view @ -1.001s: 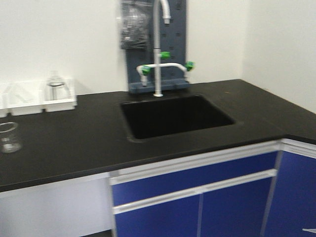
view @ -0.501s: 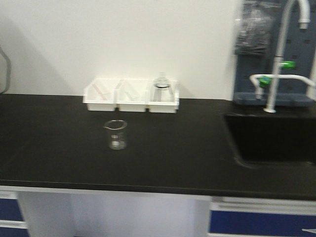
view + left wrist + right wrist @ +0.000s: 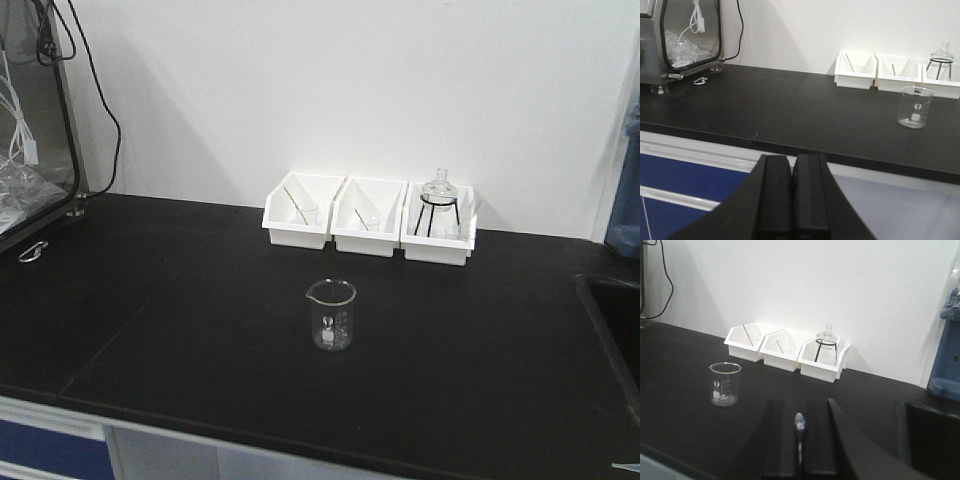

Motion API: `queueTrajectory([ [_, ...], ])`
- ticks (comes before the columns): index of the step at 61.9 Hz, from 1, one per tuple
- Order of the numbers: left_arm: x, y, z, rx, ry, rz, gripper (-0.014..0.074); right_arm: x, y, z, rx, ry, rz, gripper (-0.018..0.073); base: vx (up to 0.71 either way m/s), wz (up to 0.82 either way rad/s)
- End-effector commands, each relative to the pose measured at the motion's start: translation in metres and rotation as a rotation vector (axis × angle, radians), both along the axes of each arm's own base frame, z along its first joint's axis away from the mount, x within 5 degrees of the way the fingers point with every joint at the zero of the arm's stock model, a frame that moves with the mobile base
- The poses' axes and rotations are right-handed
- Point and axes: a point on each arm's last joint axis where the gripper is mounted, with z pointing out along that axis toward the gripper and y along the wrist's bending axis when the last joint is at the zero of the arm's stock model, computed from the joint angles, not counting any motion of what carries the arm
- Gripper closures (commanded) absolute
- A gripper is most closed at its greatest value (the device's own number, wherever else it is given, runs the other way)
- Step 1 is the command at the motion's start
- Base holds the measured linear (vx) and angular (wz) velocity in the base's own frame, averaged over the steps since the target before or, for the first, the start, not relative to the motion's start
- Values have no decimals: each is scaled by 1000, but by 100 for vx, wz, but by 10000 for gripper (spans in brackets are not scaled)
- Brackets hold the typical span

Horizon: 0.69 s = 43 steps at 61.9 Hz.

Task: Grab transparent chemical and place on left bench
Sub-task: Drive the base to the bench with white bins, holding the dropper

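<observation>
Closest to me are the two grippers, both held well above the counter's height. The left gripper (image 3: pixel 792 161) has its flat black pads pressed together with nothing between them. The right gripper (image 3: pixel 799 407) is also closed. A small pale glint sits in the seam between its pads, and I cannot tell what it is.

A second ago the front view showed the sink and the blue cabinet doors, with the beaker only at the left border. Since then the view has swung to the left. The transparent chemical (image 3: pixel 331 316) is now in the middle, and only the sink's edge (image 3: pixel 612 300) is left at the right. I think the robot has turned to face the beaker, and no reach has begun.

The beaker stands upright on the left bench (image 3: pixel 180 300), well apart from both grippers. It is thin clear glass, a cylinder with a rolled rim and a pour lip, white marks on its side and a small whitish piece at the bottom. The bench is matte black with one fine seam.

Behind it, at the wall, are three white plastic bins (image 3: pixel 370 230). The right one holds a round flask (image 3: pixel 438 195) on a black wire stand.
</observation>
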Motion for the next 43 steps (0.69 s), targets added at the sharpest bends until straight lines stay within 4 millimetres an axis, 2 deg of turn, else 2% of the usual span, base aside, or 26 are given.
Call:
queueTrajectory([
  [1,-1,0,3,-14,-81,-1,600,-1,2,15,0,-84,26,567,31,6],
  [43,-1,0,3,-14,-81,-1,600,-1,2,15,-1,-85,27,567,29,-8],
])
